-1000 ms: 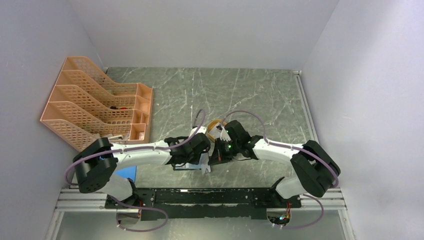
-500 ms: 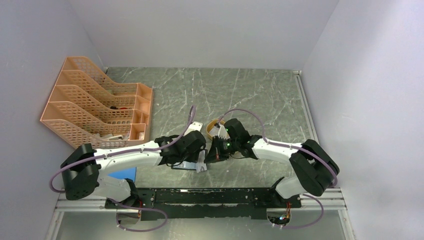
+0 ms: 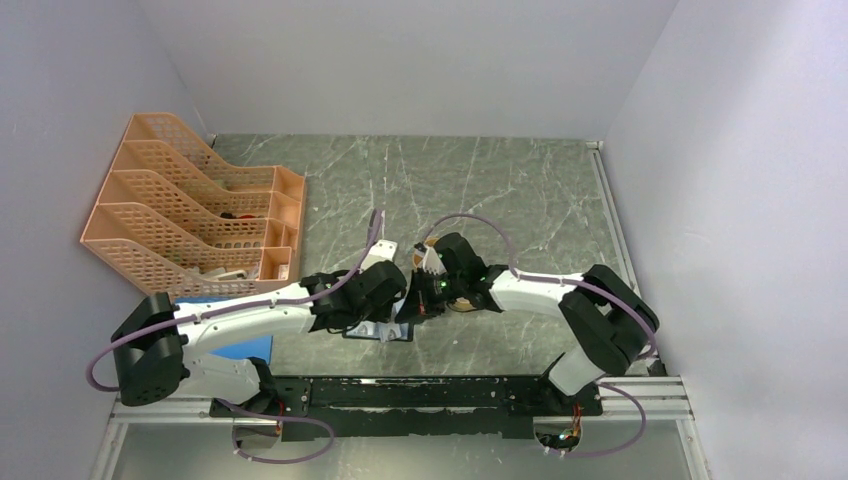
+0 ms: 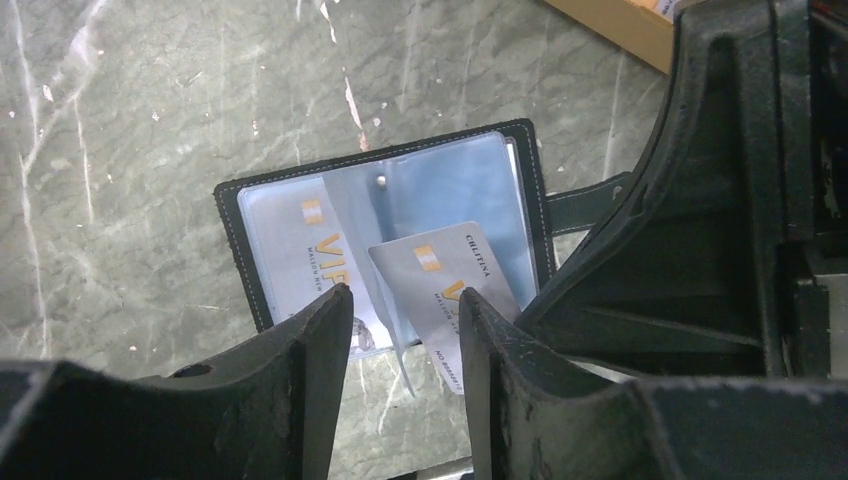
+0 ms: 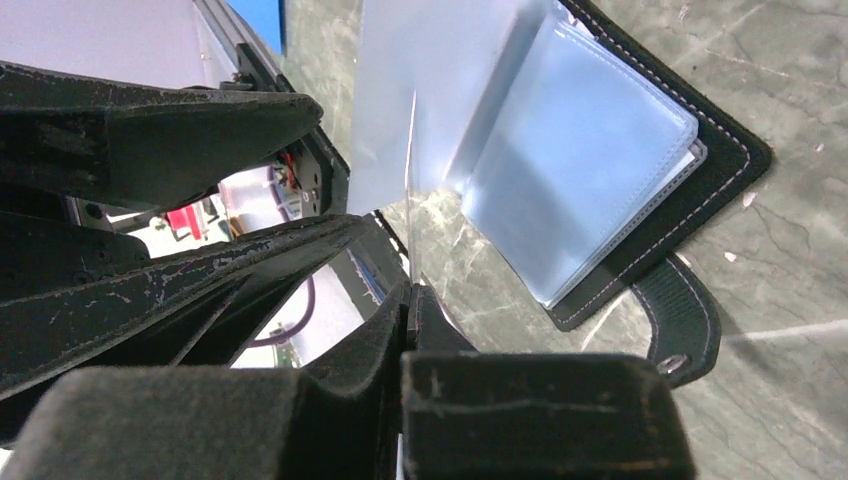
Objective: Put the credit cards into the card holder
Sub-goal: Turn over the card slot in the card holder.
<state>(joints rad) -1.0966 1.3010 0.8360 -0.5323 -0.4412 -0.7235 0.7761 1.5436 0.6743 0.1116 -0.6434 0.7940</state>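
The card holder (image 4: 235, 240) lies open and flat on the table, black outside with bluish clear pockets inside. One white credit card (image 4: 305, 250) with gold print sits in its left pocket. My right gripper (image 5: 411, 292) is shut on a second credit card (image 4: 440, 280), held tilted with its far end over the holder's right half. In the right wrist view that card shows edge-on (image 5: 411, 180) beside a raised clear pocket page (image 5: 440, 90). My left gripper (image 4: 402, 295) hovers open just in front of the holder's near edge, with the tip of a clear page and the second card's near end showing between its fingers.
An orange mesh file rack (image 3: 190, 215) stands at the back left. A flat blue pad (image 3: 245, 346) lies under the left arm near the front edge. The holder's snap tab (image 5: 685, 330) sticks out to one side. Both arms crowd together at the table's middle front.
My left gripper has opened wider and has risen. The right gripper has moved left with the card, over the open holder.
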